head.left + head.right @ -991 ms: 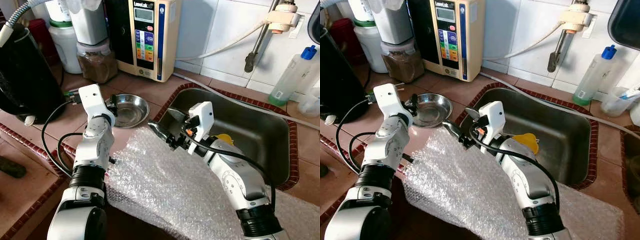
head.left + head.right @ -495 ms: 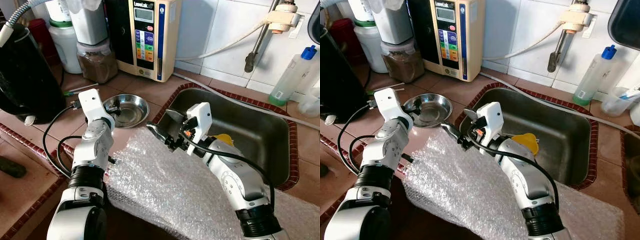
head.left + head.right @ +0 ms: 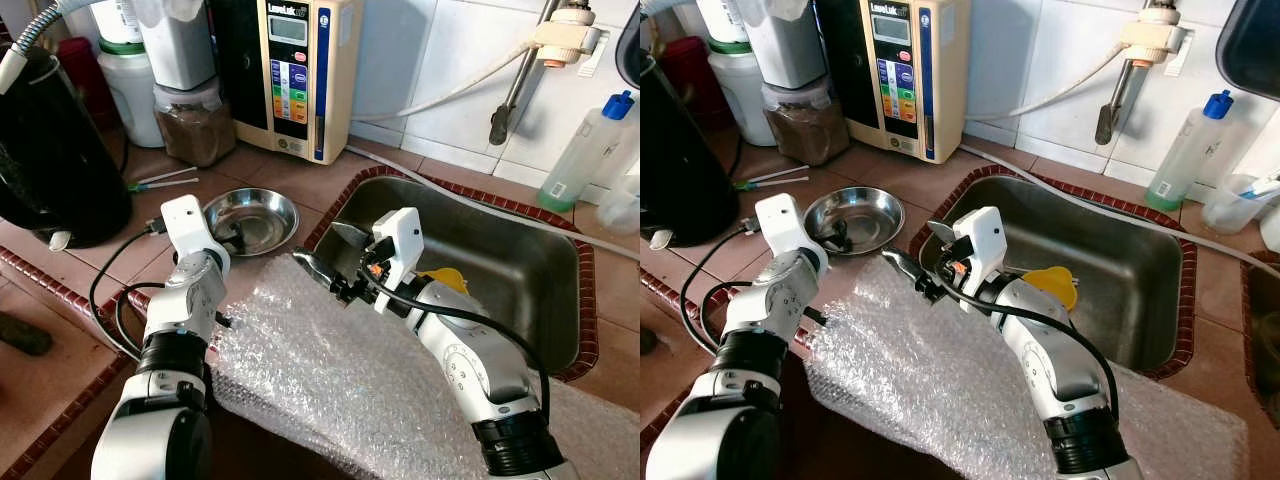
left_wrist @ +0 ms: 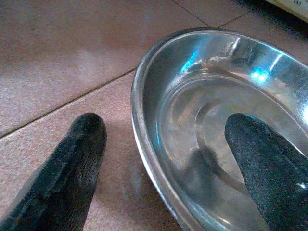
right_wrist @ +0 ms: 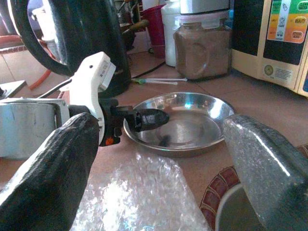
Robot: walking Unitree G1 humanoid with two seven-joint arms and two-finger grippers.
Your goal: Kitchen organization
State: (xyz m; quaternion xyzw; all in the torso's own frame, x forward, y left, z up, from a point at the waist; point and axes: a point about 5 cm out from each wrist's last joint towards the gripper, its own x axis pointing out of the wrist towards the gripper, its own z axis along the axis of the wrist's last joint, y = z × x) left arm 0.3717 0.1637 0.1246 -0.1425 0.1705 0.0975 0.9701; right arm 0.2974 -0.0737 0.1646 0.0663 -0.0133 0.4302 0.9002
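- As the steel bowl (image 3: 251, 219) sits on the tiled tabletop (image 3: 290, 180) just beside the sink (image 3: 520, 270), on its appliance side, the step in hand looks like a rim pinch by the left tool (image 3: 232, 235).
- In the left wrist view the left tool's two fingers (image 4: 67, 178) stand apart and straddle the bowl's near rim, one over the tile outside the bowl and the other inside the basin.
- To do this well, the left tool should probably settle until the rim sits well between the pads, then close squarely across the thin wall; a shallow bite on polished steel is likely to slip.
- The lift ought to keep the bowl level, since a one-sided rim grip tends to let it swing.
- Over the sink's near corner, the right tool (image 3: 330, 262) hovers with its fingers apart and nothing between them, above the bubble wrap (image 3: 340, 380) that lies on the near side of the sink.
- It is best kept there, clear of the bowl, so it does not nudge the wrap or crowd the left arm.
- Two thin sticks (image 3: 160, 180) lie on the tabletop beyond the bowl, away from the sink, and need not be touched.
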